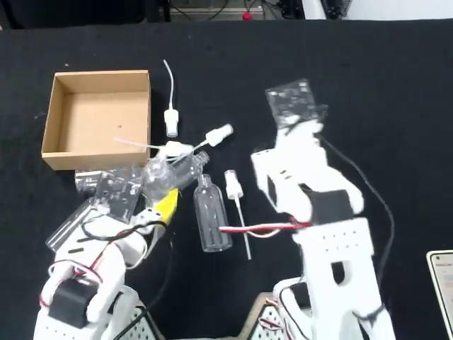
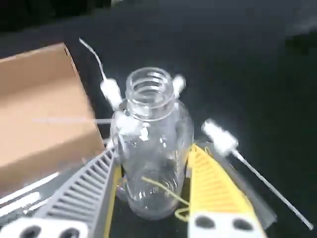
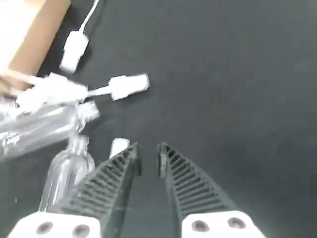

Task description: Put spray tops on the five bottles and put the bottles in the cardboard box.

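My left pincer (image 2: 152,151) is pinching a clear bottle (image 2: 151,114) by its body, grey finger on one side and yellow on the other, near the front corner of the cardboard box (image 1: 95,117). The bottle's long axis runs roughly upright, across the pincer. Its open, uncapped neck points up, above the loose spray tops on the black tabletop (image 1: 396,85). My right pincer (image 3: 147,148) carries nothing, its fingers only a narrow slit apart. It hangs on the far side of those tops, so I judge it the arm to fetch one. The nearest spray top (image 3: 129,84) lies ahead of it, stem toward the held bottle's side. A second bottle (image 1: 211,212) lies flat beside another top. Where clear plastic overlaps by the box I can't separate or count further bottles, but the held bottle's base is visible between my fingers.
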